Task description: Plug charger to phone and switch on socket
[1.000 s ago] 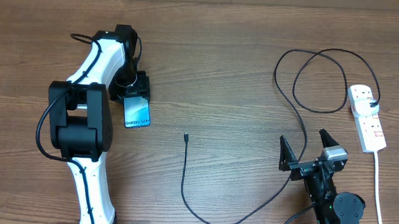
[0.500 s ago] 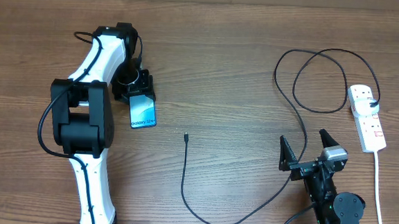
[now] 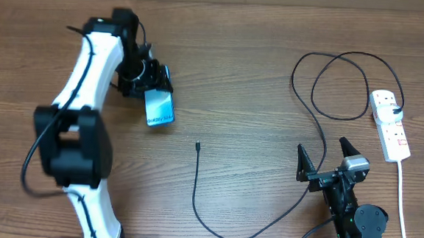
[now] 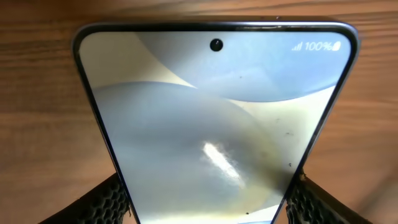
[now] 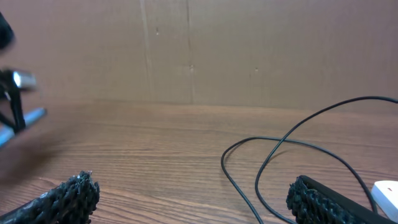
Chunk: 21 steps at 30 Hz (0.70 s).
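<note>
My left gripper [image 3: 149, 84] is shut on the phone [image 3: 159, 108], a slim smartphone with a light blue screen, and holds it tilted at the table's left middle. In the left wrist view the phone [image 4: 211, 124] fills the frame between my two fingers. The charger [image 3: 196, 184], a thin black cable, lies on the table with its plug tip [image 3: 197, 145] right of the phone and apart from it; it loops up to the socket [image 3: 389, 133], a white power strip with red switches at the far right. My right gripper [image 3: 325, 157] is open and empty near the front edge, with cable loops [image 5: 267, 168] ahead of it.
The socket's white cord [image 3: 402, 212] runs down the right edge to the front. The charger's loops [image 3: 332, 82] lie at the back right. A brown wall [image 5: 199, 50] stands behind the wooden table.
My left arm has lifted and swung the phone up and to the right, nearer the cable's tip. The right arm, cable and socket have not moved.
</note>
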{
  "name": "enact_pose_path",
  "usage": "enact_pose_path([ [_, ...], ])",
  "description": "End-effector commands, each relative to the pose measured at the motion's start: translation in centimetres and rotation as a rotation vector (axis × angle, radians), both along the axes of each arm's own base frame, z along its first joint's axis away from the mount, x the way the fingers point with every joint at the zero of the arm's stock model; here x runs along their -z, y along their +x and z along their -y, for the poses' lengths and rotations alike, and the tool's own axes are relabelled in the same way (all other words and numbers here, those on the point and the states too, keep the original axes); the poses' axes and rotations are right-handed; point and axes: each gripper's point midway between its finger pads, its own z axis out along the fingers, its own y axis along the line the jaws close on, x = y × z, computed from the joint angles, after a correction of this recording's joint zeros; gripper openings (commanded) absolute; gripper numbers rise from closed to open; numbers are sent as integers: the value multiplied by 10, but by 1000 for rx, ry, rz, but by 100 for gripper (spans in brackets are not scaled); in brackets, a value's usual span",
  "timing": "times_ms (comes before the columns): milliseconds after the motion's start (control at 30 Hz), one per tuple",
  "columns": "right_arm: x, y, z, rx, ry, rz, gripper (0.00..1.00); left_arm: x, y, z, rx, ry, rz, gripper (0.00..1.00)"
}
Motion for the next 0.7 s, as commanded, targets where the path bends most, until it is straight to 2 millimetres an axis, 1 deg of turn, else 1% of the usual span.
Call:
enact_pose_path([
  [0, -5, 0, -1, -5, 0, 31, 100, -66, -2, 24, 41, -139, 148, 66],
  [67, -6, -2, -9, -50, 39, 27, 100, -84, -6, 29, 47, -171, 183, 67],
  [167, -2, -8, -25, -150, 121, -17, 100, -103, -12, 33, 53, -201, 220, 68],
  [267, -3, -17, -44, -272, 137, -29, 100, -114, -18, 38, 59, -233, 230, 68],
  [333, -8, -18, -45, -281, 221, -49, 100, -116, -21, 41, 63, -250, 223, 68],
  [400, -20, -20, -46, -290, 252, -43, 100, -116, -23, 42, 66, -253, 217, 68],
  [567, -72, -33, -57, -368, 323, -75, 100, -116, -25, 52, 73, -263, 207, 69],
  [667, -100, -31, -63, -397, 335, -160, 100, -116, -29, 61, 93, -266, 202, 69],
])
